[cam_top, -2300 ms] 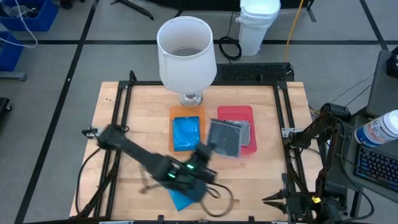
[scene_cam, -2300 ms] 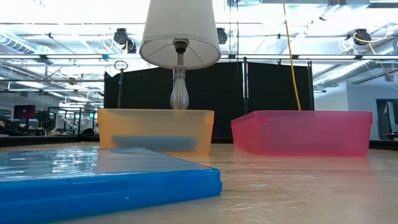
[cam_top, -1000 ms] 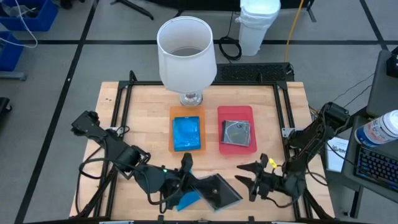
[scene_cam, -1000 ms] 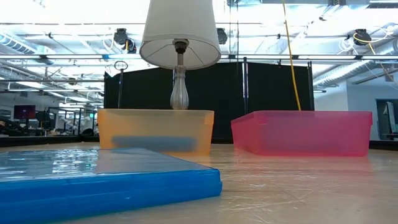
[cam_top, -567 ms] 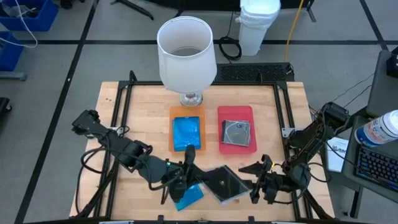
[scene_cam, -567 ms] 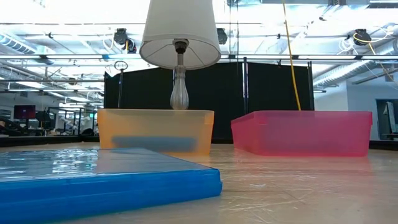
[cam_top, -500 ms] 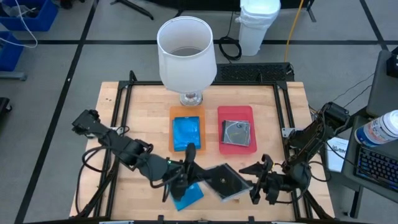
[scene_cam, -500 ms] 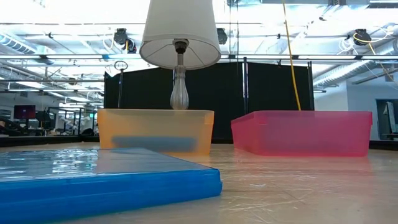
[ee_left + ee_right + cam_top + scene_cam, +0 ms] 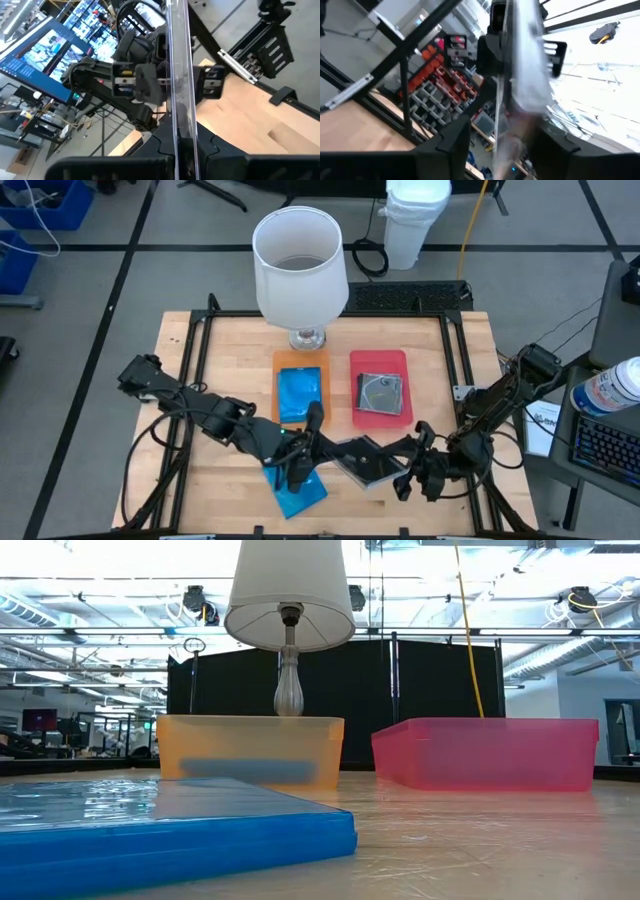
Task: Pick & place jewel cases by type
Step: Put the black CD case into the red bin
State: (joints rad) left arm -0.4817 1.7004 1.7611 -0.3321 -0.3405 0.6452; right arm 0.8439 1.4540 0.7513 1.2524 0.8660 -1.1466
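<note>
No brand, label or legible writing anywhere on the cases or trays. Between the two arms, above the near middle of the table (image 9: 180, 380): a clear/dark grey jewel case (image 9: 362, 460), thin and square, held edge-on in both wrist views, corners pointing diamond-wise from above, flat faces tilted rather than level. Gripped at one edge by the left gripper (image 9: 318, 448), fingers pinched tight on it; met at the opposite edge by the right gripper (image 9: 408, 463), fingers straddling the case, contact not clearly seen. Below the left gripper, flat on the wood: a translucent blue jewel case (image 9: 300, 490), skewed to the table edge. In the orange tray (image 9: 278, 385): another blue case (image 9: 300, 393), lying flat. In the red tray (image 9: 396, 362): a clear case with silvery disc (image 9: 381, 394), flat, square to the tray. Behind both trays: a white-shaded lamp (image 9: 299, 265).
</note>
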